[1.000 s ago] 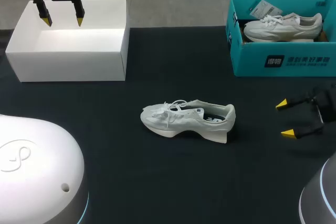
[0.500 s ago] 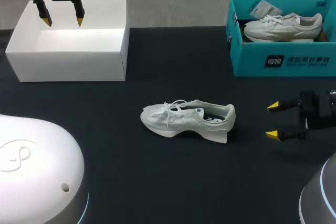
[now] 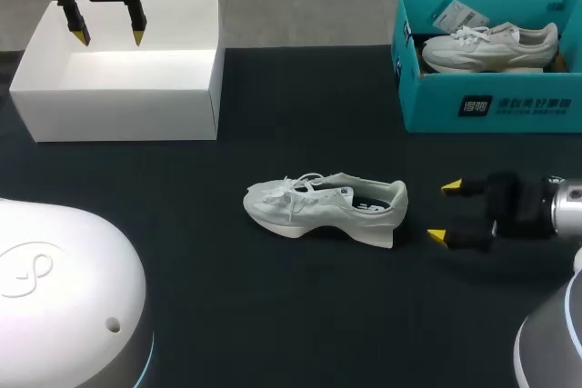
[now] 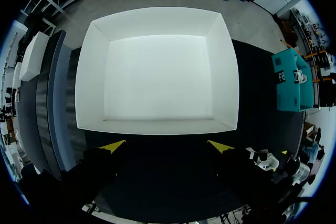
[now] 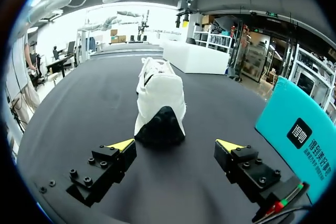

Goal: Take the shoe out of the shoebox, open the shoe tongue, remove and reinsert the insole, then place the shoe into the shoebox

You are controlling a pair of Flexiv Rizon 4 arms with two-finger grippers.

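Note:
A white shoe [image 3: 326, 206] lies on the black table's middle, toe to the left, heel to the right; in the right wrist view the shoe [image 5: 159, 100] shows heel-first, just ahead of the fingers. My right gripper [image 3: 443, 212] hangs open close behind the heel, touching nothing. The right gripper [image 5: 175, 144] has its yellow tips spread wide. At the back left stands the empty white shoebox [image 3: 123, 74]. My left gripper [image 3: 109, 36] hovers open above it. From the left wrist the white shoebox [image 4: 157, 72] lies ahead of the left gripper [image 4: 166, 145], nothing inside it.
A teal shoebox [image 3: 486, 65] at the back right holds a second white shoe [image 3: 491, 45] and paper tags. The teal box's wall [image 5: 302, 132] stands close beside my right gripper.
My right gripper has moved left across the table toward the shoe's heel, still open. The left arm and the shoe have not moved.

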